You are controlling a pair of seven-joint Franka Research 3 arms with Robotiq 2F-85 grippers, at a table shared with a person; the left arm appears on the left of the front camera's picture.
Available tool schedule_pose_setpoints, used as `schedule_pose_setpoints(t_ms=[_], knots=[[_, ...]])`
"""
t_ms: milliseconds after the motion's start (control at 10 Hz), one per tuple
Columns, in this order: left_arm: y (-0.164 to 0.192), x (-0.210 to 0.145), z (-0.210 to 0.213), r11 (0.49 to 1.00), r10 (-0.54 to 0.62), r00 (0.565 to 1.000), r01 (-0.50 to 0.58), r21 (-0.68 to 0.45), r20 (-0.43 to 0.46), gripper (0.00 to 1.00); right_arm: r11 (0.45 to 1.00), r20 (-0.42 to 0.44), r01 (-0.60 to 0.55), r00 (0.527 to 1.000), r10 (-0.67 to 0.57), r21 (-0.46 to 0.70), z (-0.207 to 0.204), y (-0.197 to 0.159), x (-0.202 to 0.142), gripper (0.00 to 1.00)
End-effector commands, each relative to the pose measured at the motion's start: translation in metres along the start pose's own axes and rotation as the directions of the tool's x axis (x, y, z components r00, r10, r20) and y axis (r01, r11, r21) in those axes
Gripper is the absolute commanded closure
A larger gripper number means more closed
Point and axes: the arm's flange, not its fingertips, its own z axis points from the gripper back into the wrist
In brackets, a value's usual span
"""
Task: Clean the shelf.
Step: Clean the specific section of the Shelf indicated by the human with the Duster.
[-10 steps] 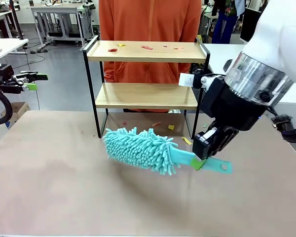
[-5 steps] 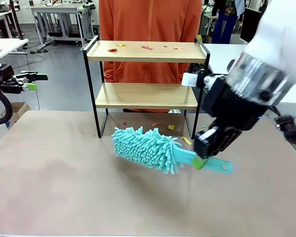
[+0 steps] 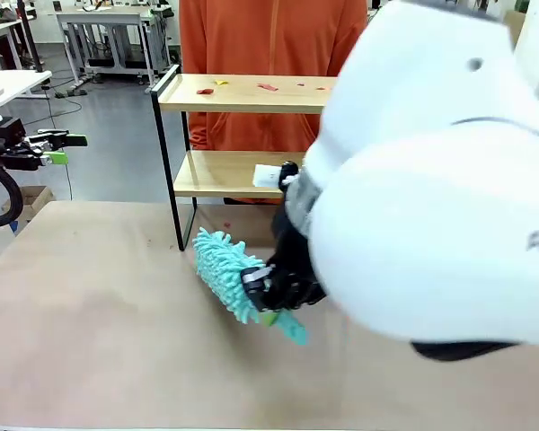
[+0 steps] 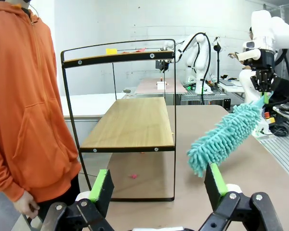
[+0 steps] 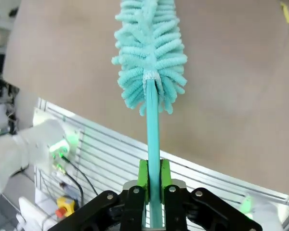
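Tan tabletop (image 3: 90,341) carries the two-tier wooden shelf (image 3: 251,94) with its black wire frame at the far edge, paper scraps (image 3: 268,87) on top. Low before it, the right gripper (image 5: 154,168) clamps a fluffy teal duster (image 5: 151,57) by its handle, while the left gripper (image 4: 156,183) waits with jaws apart. Sweeping looks unstarted; next, move the duster left, low by the shelf's left leg.

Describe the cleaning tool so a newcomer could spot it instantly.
Find the two-tier wooden shelf at the table's far side. Just before it, the right gripper holds the duster: a fluffy turquoise head on a flat handle, unlike the tiny coloured scraps around.
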Motion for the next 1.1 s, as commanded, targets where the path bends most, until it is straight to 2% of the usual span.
schedule_pose_setpoints(t_ms=[0, 200, 600, 700, 800, 1000], knots=[[-0.001, 0.002, -0.001, 1.0, -0.016, 1.0, 0.016, 0.002, -0.003, 0.0, 0.996, 0.094, 0.082, 0.993, -0.077, -0.044, -0.018, 0.029, 0.016, 0.87], [-0.001, 0.002, -0.001, 1.0, -0.016, 1.0, 0.016, 0.002, -0.003, 0.0, 0.99, 0.165, 0.128, 0.979, -0.116, -0.061, -0.044, 0.056, 0.027, 0.87], [-0.001, 0.002, -0.001, 1.0, -0.016, 1.0, 0.016, 0.002, -0.003, 0.0, 0.983, 0.218, 0.163, 0.965, -0.142, -0.083, -0.084, 0.074, 0.063, 0.87], [-0.001, 0.002, -0.001, 1.0, -0.016, 1.0, 0.016, 0.002, -0.003, 0.0, 0.98, 0.202, 0.163, 0.97, -0.138, -0.113, -0.08, 0.073, 0.066, 0.87], [-0.001, 0.002, -0.001, 1.0, -0.016, 1.0, 0.016, 0.002, -0.003, 0.0, 0.989, 0.172, 0.129, 0.978, -0.116, -0.068, -0.067, 0.049, 0.046, 0.87], [-0.001, 0.002, -0.001, 1.0, -0.016, 1.0, 0.016, 0.002, -0.003, 0.0, 0.989, 0.172, 0.129, 0.978, -0.116, -0.068, -0.067, 0.049, 0.046, 0.87]])
